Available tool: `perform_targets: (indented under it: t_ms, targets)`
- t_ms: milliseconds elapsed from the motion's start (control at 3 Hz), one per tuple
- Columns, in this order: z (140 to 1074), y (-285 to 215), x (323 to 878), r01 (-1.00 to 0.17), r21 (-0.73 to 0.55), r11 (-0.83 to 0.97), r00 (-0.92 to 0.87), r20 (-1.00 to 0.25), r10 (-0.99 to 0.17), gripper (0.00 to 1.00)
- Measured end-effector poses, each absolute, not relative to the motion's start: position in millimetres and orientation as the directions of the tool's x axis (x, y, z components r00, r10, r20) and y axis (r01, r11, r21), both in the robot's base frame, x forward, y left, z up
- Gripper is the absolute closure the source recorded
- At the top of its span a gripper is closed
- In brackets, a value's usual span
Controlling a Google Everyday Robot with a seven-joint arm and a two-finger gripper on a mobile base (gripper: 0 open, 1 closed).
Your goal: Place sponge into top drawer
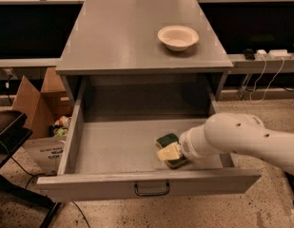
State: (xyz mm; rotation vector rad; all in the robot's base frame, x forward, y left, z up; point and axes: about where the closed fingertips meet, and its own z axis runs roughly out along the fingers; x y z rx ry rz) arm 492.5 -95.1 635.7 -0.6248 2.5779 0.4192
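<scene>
We see the gripper [169, 152] reaching in from the right, low inside the open top drawer [113, 146] pulled out beneath the front edge of the bench [127, 37], against the sponge [165, 139] on the drawer floor towards the front right corner, though whether it clamps the sponge we cannot tell.

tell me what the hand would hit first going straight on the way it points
The sponge, right at the tip of the hand, low inside the top drawer; they may already touch.
</scene>
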Motion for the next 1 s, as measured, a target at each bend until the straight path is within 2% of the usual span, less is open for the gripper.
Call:
perform_targets:
  t_ms: [667,1000]
  targets:
    - [801,-133,571,-0.516,-0.006,0.857,-0.726,-0.528,-0.441,0.0]
    - [849,-164,550,-0.552,-0.013,0.834,-0.712,-0.514,-0.479,0.0]
